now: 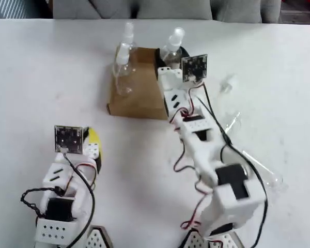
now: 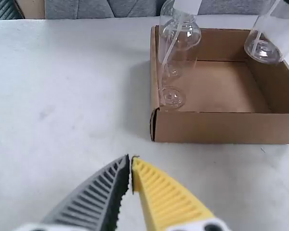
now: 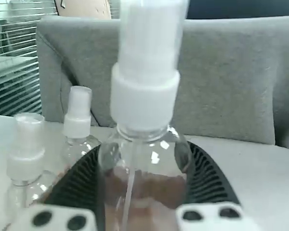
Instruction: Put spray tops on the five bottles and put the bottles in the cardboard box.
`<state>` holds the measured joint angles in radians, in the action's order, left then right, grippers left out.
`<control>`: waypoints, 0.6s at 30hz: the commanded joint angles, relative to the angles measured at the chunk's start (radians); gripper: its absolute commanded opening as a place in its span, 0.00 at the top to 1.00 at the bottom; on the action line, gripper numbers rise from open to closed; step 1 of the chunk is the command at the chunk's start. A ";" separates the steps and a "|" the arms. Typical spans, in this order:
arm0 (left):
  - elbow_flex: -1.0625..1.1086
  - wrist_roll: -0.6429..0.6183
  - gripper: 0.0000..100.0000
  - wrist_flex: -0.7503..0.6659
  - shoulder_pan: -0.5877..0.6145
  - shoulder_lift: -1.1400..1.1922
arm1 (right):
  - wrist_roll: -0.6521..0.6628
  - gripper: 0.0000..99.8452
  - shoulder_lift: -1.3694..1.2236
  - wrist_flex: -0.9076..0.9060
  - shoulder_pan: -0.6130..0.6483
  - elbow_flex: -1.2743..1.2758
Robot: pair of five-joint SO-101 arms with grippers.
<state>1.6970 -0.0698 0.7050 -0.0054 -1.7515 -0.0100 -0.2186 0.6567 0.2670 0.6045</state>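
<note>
The cardboard box (image 1: 139,98) (image 2: 221,127) stands open at the table's middle back. Two clear bottles with white spray tops (image 1: 124,59) (image 2: 179,43) (image 3: 77,127) stand in its left part. My right gripper (image 1: 171,58) (image 3: 144,192) is shut on a third capped bottle (image 1: 173,44) (image 3: 144,120) (image 2: 266,41), upright at the box's far right corner. My left gripper (image 1: 93,142) (image 2: 131,161) rests shut near the front left of the table, well short of the box, with nothing in it.
To the right of the right arm a clear bottle (image 1: 266,175) lies on the table. A loose spray top with its tube (image 1: 231,123) and another small clear piece (image 1: 226,82) lie farther back. A grey sofa (image 3: 231,82) runs behind the table.
</note>
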 commanded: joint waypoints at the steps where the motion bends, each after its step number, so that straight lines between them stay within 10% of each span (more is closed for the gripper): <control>1: 0.000 -0.005 0.98 -0.005 0.005 -0.004 | 0.015 0.98 -0.094 0.035 -0.039 -0.146; 18: 0.000 -0.003 0.98 -0.005 0.007 -0.004 | 0.017 0.98 -0.509 0.028 -0.067 -0.580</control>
<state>1.6970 -0.0698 0.7050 -0.0054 -1.7515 -0.0069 -0.7311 0.6674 0.2133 0.0982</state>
